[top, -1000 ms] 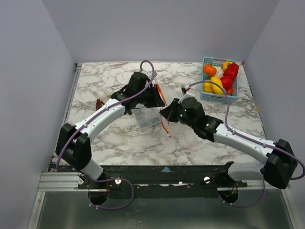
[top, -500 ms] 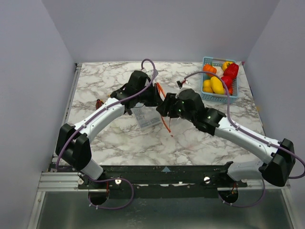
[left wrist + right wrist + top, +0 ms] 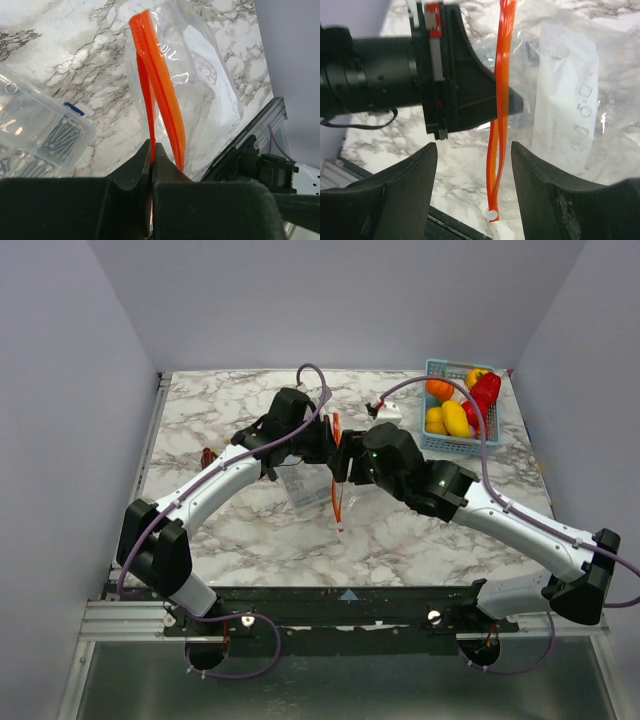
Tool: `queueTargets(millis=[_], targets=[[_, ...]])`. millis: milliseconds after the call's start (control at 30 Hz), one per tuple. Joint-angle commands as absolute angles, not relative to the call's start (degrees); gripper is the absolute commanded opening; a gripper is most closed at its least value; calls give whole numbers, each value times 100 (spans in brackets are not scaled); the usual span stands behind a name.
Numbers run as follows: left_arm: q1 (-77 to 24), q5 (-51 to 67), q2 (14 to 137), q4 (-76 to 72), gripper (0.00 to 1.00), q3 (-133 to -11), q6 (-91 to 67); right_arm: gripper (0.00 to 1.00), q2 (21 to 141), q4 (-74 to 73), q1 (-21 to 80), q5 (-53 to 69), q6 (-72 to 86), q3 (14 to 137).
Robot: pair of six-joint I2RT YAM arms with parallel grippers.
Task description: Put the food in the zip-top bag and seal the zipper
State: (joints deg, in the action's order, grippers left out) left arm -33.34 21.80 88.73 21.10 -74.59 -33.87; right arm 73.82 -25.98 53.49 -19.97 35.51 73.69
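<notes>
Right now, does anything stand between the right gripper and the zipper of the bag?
Nothing visible does. The zipper hangs ahead of the open right gripper, in line with the gap between its fingers. The left gripper, shut on the zipper, holds it higher up, so the lower stretch is bare.

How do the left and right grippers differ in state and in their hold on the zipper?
The left gripper is shut, jaws pinched on the red-orange zipper; the right gripper is open, jaws wide apart. The left gripper holds the strip; the right gripper only straddles it, the strip hanging between its jaws with no visible contact. Both are at the mouth edge of the zip-top bag.
</notes>
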Motion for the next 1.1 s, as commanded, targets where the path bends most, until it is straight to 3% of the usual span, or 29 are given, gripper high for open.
queueTargets(millis=[0,100,500,733,800,1067], targets=[[-3322,2498,8740,2031,0,-7580,-3397,64,7750,-3563,5753,-3571,3600,7787],[-3321,2669,8621,1881,0,-7490,-3450,64,7916,-3734,5948,-4091,3775,7808],[-3273,2769,8524,1856,0,-7482,-3498,41,8543,-3268,6112,-4461,3840,7531],[-3269,2508,8417,1905,0,-7479,-3378,1,8220,-2731,6126,-4598,3882,7022],[-3265,2455,8428,1939,0,-7488,-3357,1,8085,-2574,6128,-4503,3973,6891],[-3268,2347,8337,1916,23,-7462,-3261,1,7831,-2251,5985,-4028,3895,7135]])
